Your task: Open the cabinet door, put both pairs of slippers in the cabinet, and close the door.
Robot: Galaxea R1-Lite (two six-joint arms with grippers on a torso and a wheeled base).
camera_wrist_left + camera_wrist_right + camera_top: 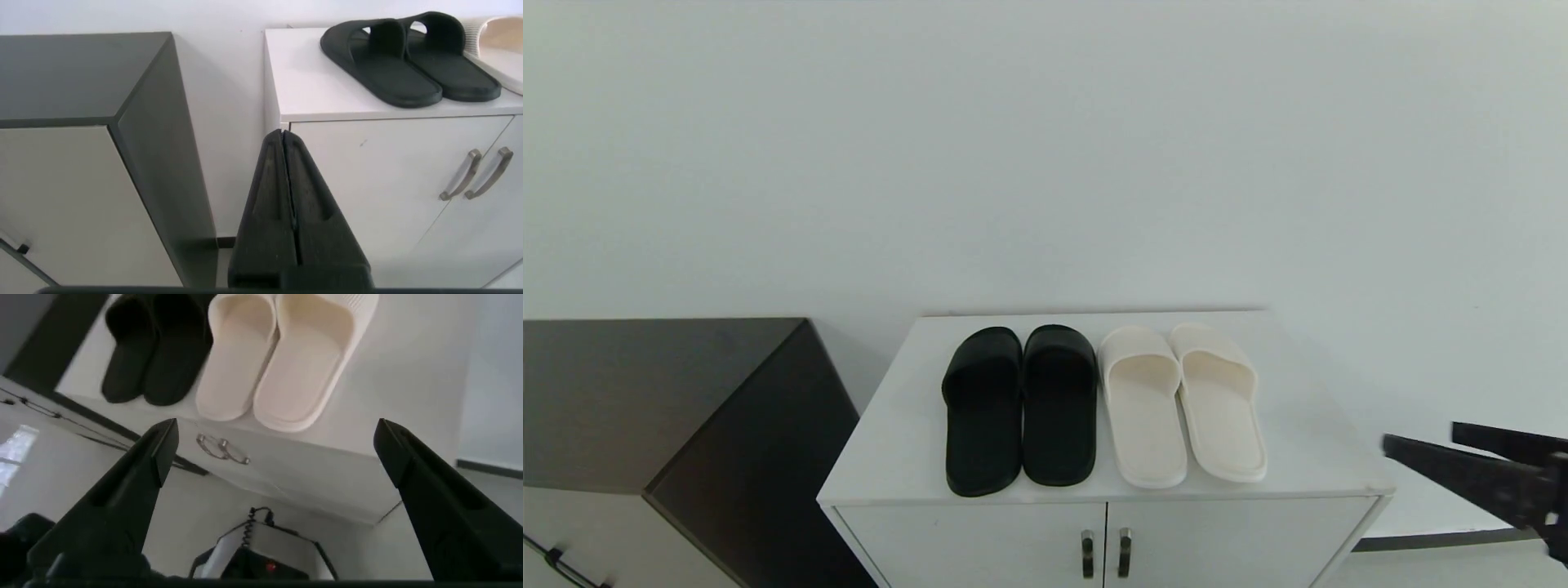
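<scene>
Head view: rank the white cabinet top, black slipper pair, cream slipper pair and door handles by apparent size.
1. white cabinet top
2. black slipper pair and cream slipper pair: about alike, no ranking
3. door handles, far smallest

no text, label, brand, number or sign can be read on anything here.
</scene>
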